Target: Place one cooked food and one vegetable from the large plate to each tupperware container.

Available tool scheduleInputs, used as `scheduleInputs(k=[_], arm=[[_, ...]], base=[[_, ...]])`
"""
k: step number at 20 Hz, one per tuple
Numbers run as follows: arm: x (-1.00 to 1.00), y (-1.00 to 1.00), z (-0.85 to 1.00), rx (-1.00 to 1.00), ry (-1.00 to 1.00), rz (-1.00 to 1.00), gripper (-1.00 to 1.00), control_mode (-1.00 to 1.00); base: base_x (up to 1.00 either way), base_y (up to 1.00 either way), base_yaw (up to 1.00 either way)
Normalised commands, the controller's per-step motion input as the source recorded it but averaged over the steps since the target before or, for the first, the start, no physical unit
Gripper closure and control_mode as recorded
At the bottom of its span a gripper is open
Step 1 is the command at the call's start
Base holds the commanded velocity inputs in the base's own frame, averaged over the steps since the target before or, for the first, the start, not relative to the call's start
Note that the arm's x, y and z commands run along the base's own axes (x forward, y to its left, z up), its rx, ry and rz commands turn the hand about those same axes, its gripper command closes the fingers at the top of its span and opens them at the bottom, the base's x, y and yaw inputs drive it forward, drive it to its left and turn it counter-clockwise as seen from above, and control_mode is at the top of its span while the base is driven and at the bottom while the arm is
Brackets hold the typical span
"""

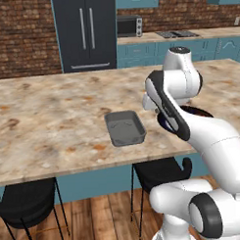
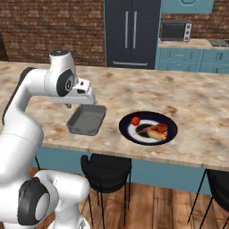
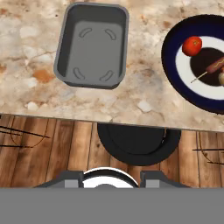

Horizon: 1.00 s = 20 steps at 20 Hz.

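- Evidently the task stood at its start: the grey tray (image 3: pixel 94 43) held nothing, and all the food that could be seen lay on the plate (image 2: pixel 129 133).
- The gripper (image 2: pixel 68 106) hung above the counter's (image 1: pixel 48 114) near edge at left centre of the right base view, beside the tray and well apart from the plate.
- Whether its jaws were open or closed could not be told; nothing showed between the finger tips at the bottom of the hand view.
- By my judgement the step in hand was the approach to a first pick.
- The next move would call for swinging across to the plate, opening over one item and coming down on it.
- The tray sat upper left in the hand view, its floor bare.
- The plate lay at the upper right there, cut by the frame edge, near the tray but not touching it.
- On it were a tomato (image 3: pixel 191 45) and a skewered sausage (image 3: pixel 213 68); in the right base view a second tomato (image 2: pixel 162 128) showed by the sausage.
- A stool (image 3: pixel 138 146) stood below the counter edge.
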Motion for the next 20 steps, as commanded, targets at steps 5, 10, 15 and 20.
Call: scheduleInputs(k=[5, 10, 15, 20], arm=[[-0.31, -0.27, -0.31, -0.02, 0.03, 0.05, -1.0, -1.0], [0.5, -1.0, -0.45, 0.03, 0.02, 0.12, -1.0, -1.0], [0.85, -0.96, -0.35, 0.03, 0.01, 0.06, -1.0, -1.0], [0.87, -0.64, -0.45, 0.0, 0.0, -0.02, -1.0, -1.0]], base=[[0.0, 0.0, 0.0], [0.0, 0.0, 0.0], [0.0, 0.0, 0.0], [0.0, 0.0, 0.0]])
